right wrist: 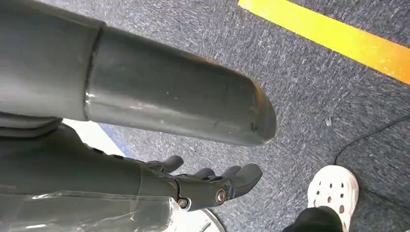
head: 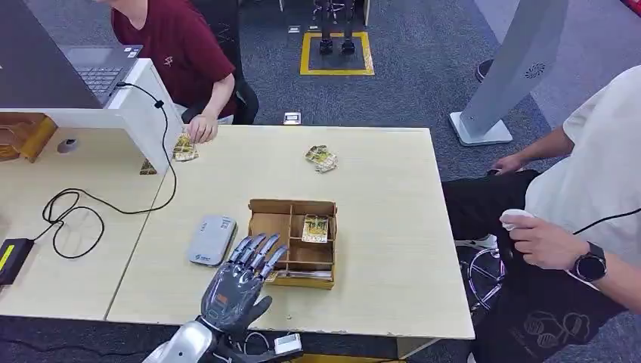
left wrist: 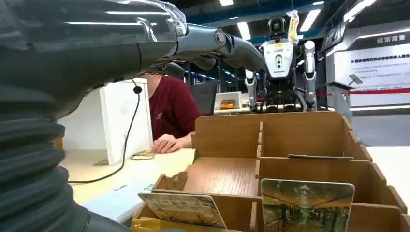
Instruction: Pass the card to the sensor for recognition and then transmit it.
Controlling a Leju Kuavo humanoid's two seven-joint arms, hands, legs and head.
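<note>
One glossy rectangular card [head: 315, 228] upright in slotted wooden box [head: 266, 206].

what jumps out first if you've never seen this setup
The robot's left hand, fingers spread and empty, hovers at the near left corner of a wooden divided box mid-table. A picture card lies in one of the box's compartments, and a grey sensor pad sits just left of it.

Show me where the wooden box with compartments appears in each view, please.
Head view: the wooden box sits mid-table, just ahead of the left hand.
Left wrist view: it takes up the lower right, seen from low and close.
Right wrist view: not in it.
Shared landmark: the person in the dark red shirt.
</note>
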